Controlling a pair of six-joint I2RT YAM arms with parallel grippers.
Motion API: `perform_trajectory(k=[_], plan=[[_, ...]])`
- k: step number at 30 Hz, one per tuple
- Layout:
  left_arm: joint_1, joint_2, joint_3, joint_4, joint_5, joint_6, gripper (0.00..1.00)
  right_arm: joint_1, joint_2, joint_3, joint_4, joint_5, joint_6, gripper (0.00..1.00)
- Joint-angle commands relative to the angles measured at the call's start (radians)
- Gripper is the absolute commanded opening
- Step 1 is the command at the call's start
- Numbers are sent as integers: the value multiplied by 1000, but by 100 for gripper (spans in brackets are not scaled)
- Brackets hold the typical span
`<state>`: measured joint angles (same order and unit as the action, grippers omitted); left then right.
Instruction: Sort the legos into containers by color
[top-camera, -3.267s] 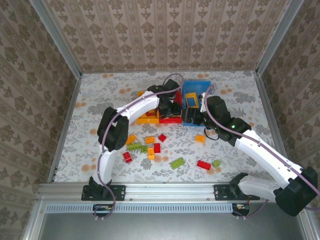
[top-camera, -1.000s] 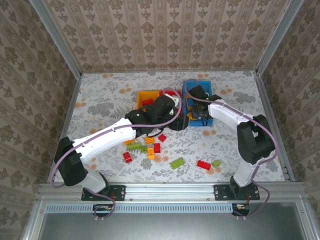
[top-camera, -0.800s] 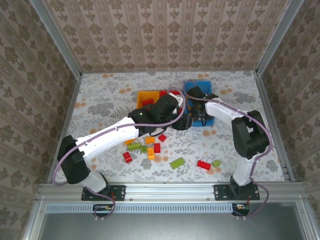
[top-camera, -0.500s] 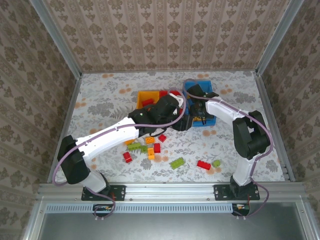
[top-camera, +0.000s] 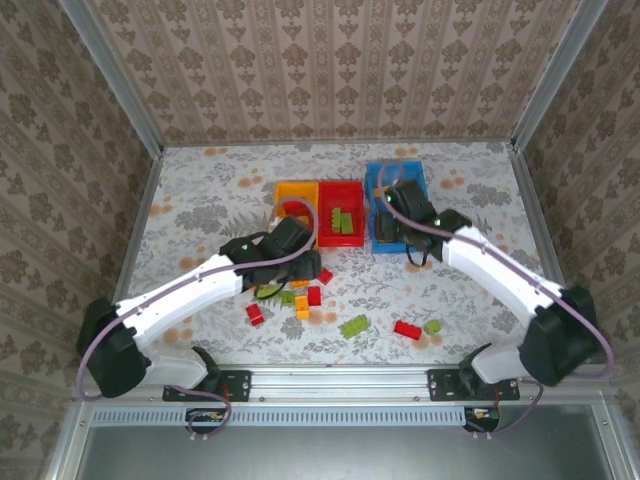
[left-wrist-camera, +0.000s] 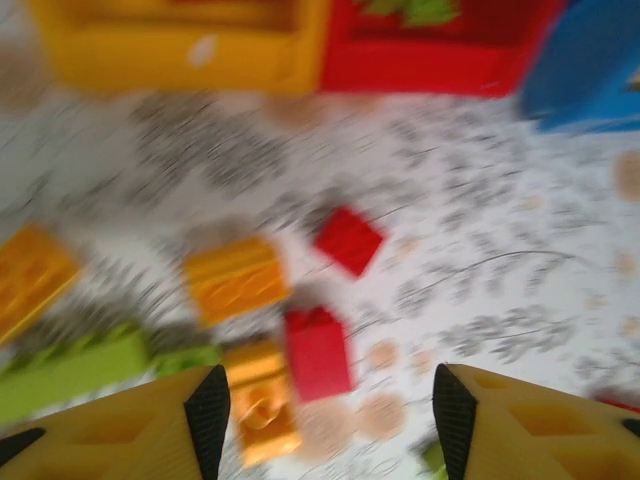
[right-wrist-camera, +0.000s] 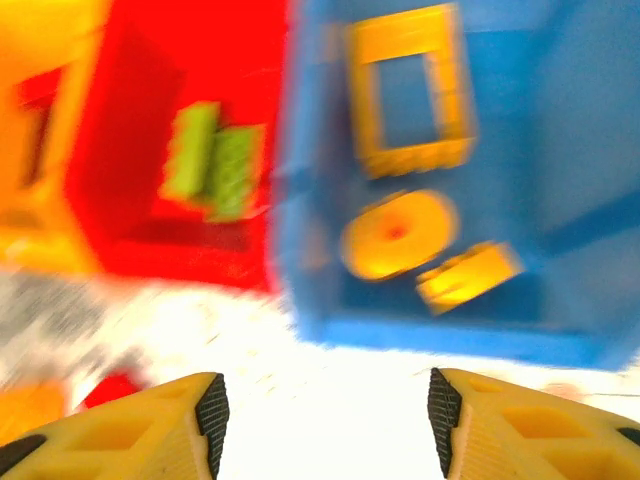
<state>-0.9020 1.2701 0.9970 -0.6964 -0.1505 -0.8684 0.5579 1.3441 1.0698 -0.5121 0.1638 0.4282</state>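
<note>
The left gripper is hanging part open and holding nothing, over the loose legos scattered on the flowered table. In the wrist view its two fingers are spreading to either side of a small red brick, which is lying flat with its long axis pointing away from the wrist camera, so its longer sides are facing the fingers. That looks like a line-up for a pinch across the narrow width. Just beside that brick's left side, seemingly touching it, a small orange brick is crowding in, and a closing finger could catch on it. Further left, a long green brick is lying with its long axis running across the view, its right end tilted slightly up. The right gripper is also part open and empty, hovering just short of the near wall of the blue bin. Inside, a yellow rectangular frame is lying flat, long axis pointing toward the far wall, beside a round ring and a small yellow brick. Next door, the red bin is holding green bricks, so colors seem to be getting a bin each, not a matching one.
</note>
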Motion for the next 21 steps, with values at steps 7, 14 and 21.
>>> perform_trajectory(k=[7, 14, 21], plan=[[77, -166, -235, -273, 17, -285, 67, 325, -78, -235, 394, -469, -159, 72], [216, -94, -335, -104, 137, -168, 70, 407, 21, -207, 460, -485, -184, 76], [289, -43, -385, 6, 184, -93, 66, 407, 38, -179, 439, -474, -194, 76]])
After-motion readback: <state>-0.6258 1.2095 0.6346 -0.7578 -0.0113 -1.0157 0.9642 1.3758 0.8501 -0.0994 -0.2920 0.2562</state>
